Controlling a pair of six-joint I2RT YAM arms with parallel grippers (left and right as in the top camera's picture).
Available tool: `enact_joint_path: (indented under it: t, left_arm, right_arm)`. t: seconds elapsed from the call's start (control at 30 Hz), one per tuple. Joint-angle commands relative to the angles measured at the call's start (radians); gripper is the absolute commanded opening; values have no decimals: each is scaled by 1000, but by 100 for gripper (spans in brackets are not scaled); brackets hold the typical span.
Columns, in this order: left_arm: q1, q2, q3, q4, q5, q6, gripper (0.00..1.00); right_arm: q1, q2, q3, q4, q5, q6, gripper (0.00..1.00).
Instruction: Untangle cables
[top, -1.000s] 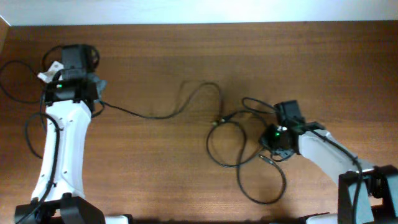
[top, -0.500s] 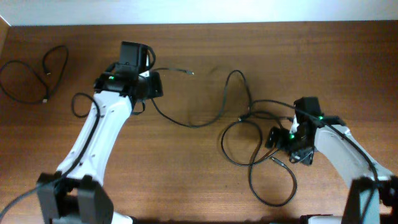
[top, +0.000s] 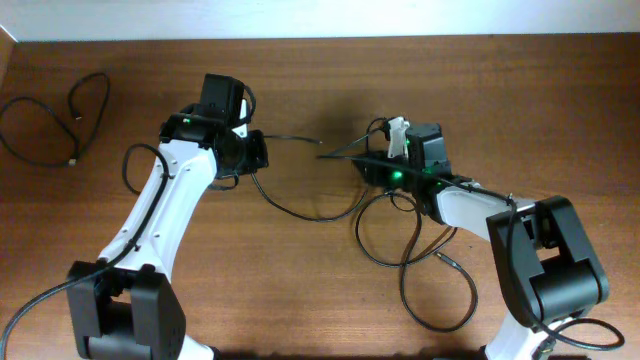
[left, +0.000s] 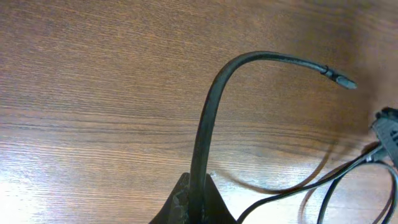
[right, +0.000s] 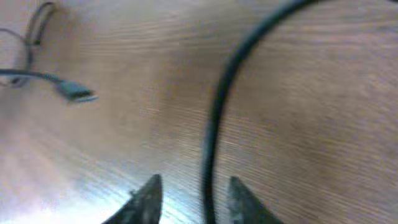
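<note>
The cables (top: 411, 240) lie in loose crossing loops on the table (top: 300, 300), right of centre. A far cord (top: 73, 157) lies well apart at the left edge. They look light, limp and a little springy, so I judge it best to grip near a plug. The left gripper (left: 194, 202) is closed tight on the held cord (left: 208, 112), short of its plug (left: 342, 79). The right gripper (right: 196, 193) stands parted, with a strand (right: 211, 124) in the gap, seemingly not pinched.

text: none readable | cables (left: 205, 124): no print legible | white tag (top: 398, 135), overhead: too small to read | wrist views: no lettering | numbers, signs: none
</note>
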Motion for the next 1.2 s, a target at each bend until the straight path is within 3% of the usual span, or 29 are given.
enact_joint_path:
  t: [0.0,0.1,0.17,0.23,0.37,0.4,0.47,0.5,0.53,0.6,0.7,0.83,0.93,1.0,1.17]
  left_arm:
    - [6,2,2,40,-86,-166,0]
    - [39,2,2,123,-100,-375,0]
    - [45,2,2,164,-100,-388,0]
    - [43,2,2,168,-97,-228,0]
    - [47,2,2,159,180,471,0]
    - [50,2,2,140,267,592,0]
    - [55,2,2,137,390,603,1]
    - [55,2,2,137,396,556,17]
    - [55,2,2,137,397,471,25]
    - [55,2,2,134,397,286,22]
    - [55,2,2,106,397,-2,36]
    - [55,2,1,24,397,-163,53]
    - [53,22,0,12,394,-235,54]
    - [52,72,0,10,398,-378,57]
    - [47,137,0,19,510,-449,34]
  right_arm:
    - [7,-78,18,17,-254,-2,4]
    - [72,-143,18,17,-477,-3,4]
    - [163,-144,18,17,-590,-55,4]
    - [235,-144,18,20,-607,-101,4]
    - [246,-144,18,18,-634,-103,4]
    - [245,-144,18,16,-653,-103,4]
    - [245,-144,18,16,-676,-104,4]
    - [245,-144,18,16,-657,-104,4]
    - [246,-144,18,16,-620,-104,4]
    - [246,-144,18,16,-551,-104,4]
    - [246,-144,18,0,-420,-104,4]
    - [246,-144,18,1,-415,-113,4]
    - [246,-144,18,0,-415,-112,4]
    - [247,-144,18,0,-415,-112,4]
    - [246,-144,18,0,-415,-112,4]
